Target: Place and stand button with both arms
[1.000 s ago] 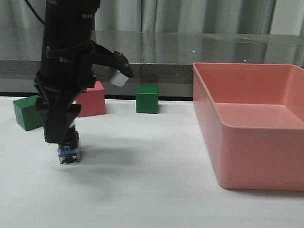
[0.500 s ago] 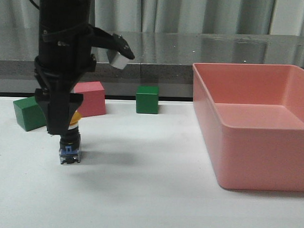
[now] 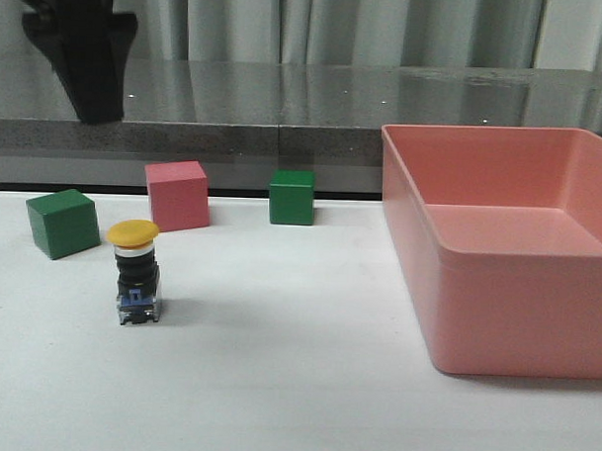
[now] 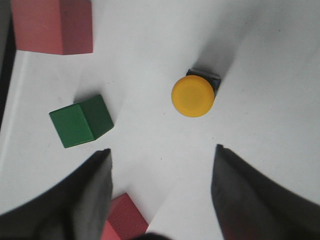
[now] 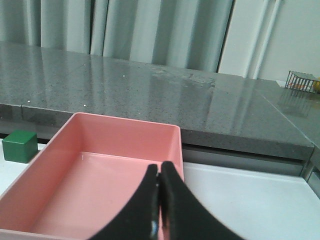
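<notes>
The button (image 3: 136, 276) stands upright on the white table, yellow cap on top, black body and blue base below. In the left wrist view its yellow cap (image 4: 193, 96) shows from above. My left gripper (image 4: 161, 155) is open and empty, high above the button; in the front view only its dark fingers (image 3: 87, 55) show at the top left. My right gripper (image 5: 160, 169) is shut and empty, held level, facing the pink bin (image 5: 100, 165). It is out of the front view.
A green cube (image 3: 63, 222), a pink cube (image 3: 177, 194) and a second green cube (image 3: 291, 196) stand behind the button. The large pink bin (image 3: 498, 242) fills the right side. A grey ledge and curtains run along the back.
My left gripper has opened, let go of the button and risen straight up to the top of the front view. The button stays standing where it was set.
</notes>
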